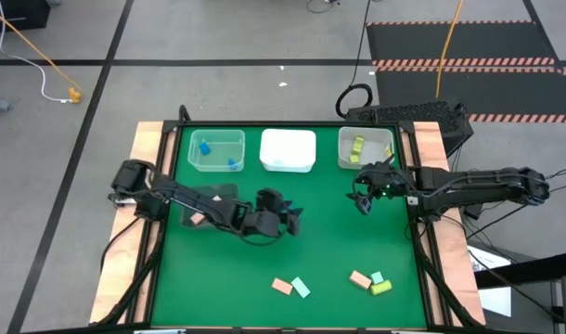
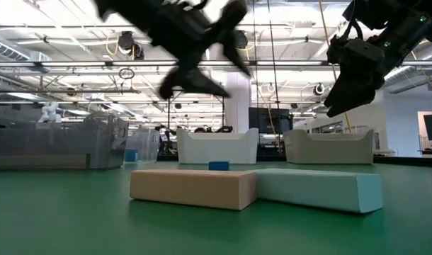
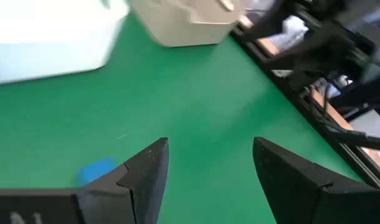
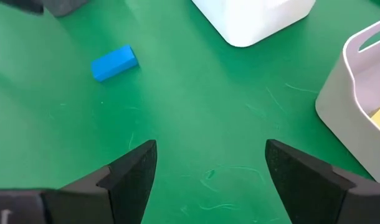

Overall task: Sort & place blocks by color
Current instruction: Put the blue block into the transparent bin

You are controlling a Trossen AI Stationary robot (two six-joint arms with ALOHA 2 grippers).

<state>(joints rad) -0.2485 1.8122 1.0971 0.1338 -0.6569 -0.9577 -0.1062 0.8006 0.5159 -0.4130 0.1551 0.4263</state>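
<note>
Left gripper (image 1: 292, 219) mid-table, jaws apart, empty. Right gripper (image 1: 362, 199) near the right bin, jaws apart, empty. Small blue rectangular block (image 4: 114, 63) loose on green mat; pink and mint blocks (image 1: 290, 287) at front edge. No legible writing.

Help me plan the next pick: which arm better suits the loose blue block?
Left, probably. The open left end effector has the blue block just beside one finger; the open right end effector sees it farther off.

I can't read any text, label, brand or number anywhere from here: none on the bins, blocks, counter, arms, or in the room behind.
</note>
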